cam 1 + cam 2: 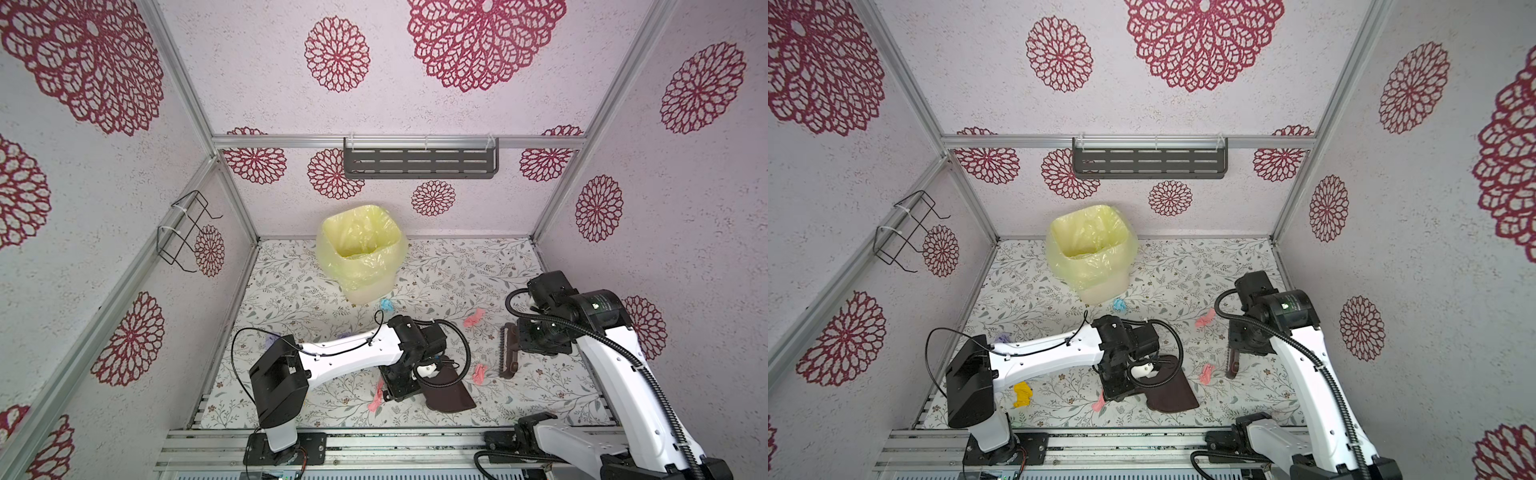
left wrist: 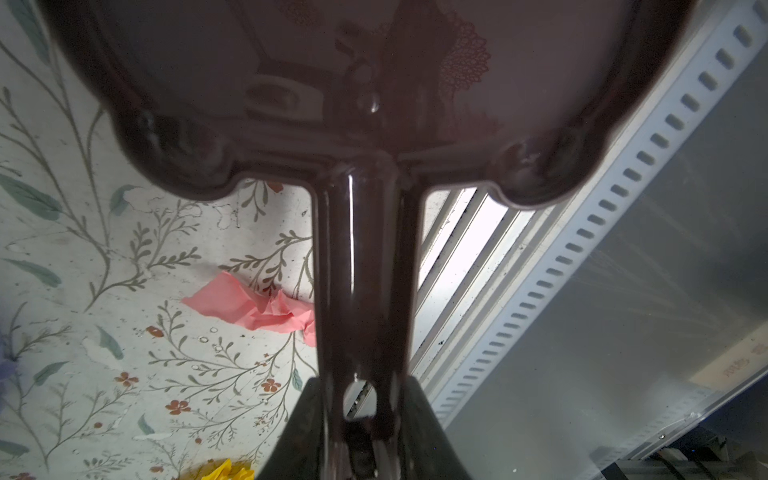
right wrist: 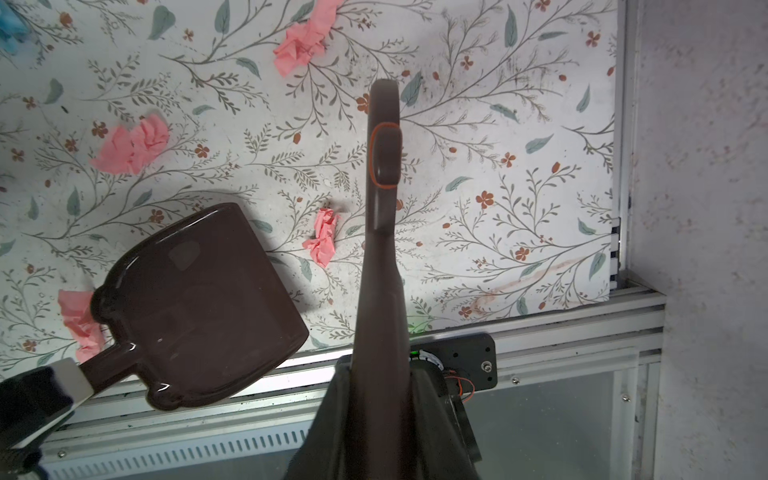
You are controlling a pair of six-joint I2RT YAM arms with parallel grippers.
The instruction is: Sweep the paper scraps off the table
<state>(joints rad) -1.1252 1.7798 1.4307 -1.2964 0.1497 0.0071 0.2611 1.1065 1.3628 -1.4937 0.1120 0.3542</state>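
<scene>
The left gripper (image 2: 360, 419) is clamped narrow on the handle of the dark brown dustpan (image 1: 446, 392). It holds the pan over the front middle of the table (image 1: 457, 266), wide mouth toward the right and shadow on the print below. On the right, the right gripper (image 3: 380, 415) is squeezed nearly shut on the handle of the matching brush (image 1: 508, 351), bristles facing the dustpan; whether they touch the surface, I can't tell. The paper scraps (image 1: 474, 318) are all out on the table. The near pink scrap (image 1: 479, 372) lies between pan and brush, just beside the brush. The far pink scrap (image 3: 301, 41) sits further back. A third pink scrap (image 1: 376, 399) lies by the dustpan handle, close to the left gripper. The blue scrap (image 1: 387, 304) rests at the foot of the yellow-lined bin (image 1: 361, 249). The lilac scrap (image 1: 272, 340) peeks out behind the left arm, and in a top view the yellow scrap (image 1: 1022, 394) lies near the front left.
</scene>
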